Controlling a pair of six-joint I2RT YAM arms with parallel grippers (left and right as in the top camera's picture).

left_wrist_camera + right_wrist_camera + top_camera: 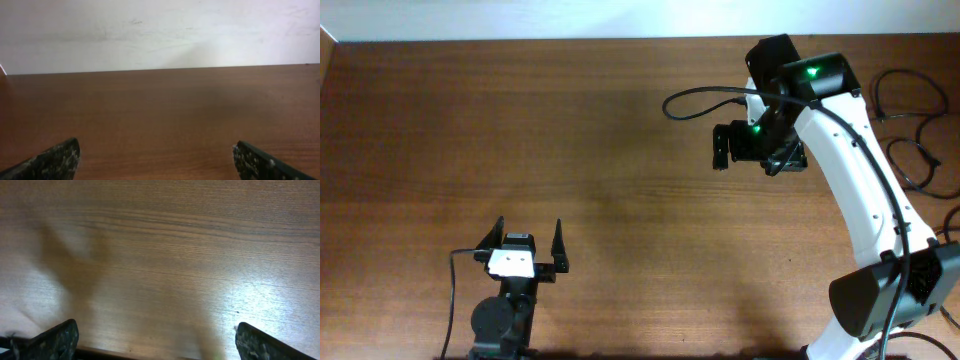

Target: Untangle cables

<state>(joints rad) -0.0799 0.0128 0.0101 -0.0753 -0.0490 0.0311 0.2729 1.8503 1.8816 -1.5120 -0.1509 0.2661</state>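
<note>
Left gripper sits low at the near-left of the counter, pointing away from its base. Jaws apart, nothing between them. The left wrist view agrees: both fingertips at the bottom corners, only bare wood and the far wall ahead.

Middle of the counter: no cord in sight.

Right gripper hangs over the far-right part of the counter, arm stretched out from its base at the near-right corner, tool pointing down. Jaws apart, holding nothing. The right wrist view shows only wood grain and shadow between the fingertips. The thick black lead arcing near the wrist is the arm's own wiring, not a task item.

The cables lie at the far right edge of the counter, behind the right arm, in loose overlapping loops, partly cut off by the frame. Well apart from both grippers. How many strands there are cannot be told.

Step, as a judgement: pre-grasp, untangling not yet started, nothing picked. The next move calls for the right arm to swing toward the right edge, come down on one strand of the pile and close on it, then draw it out to the open wood. The left is too far off to help yet.
</note>
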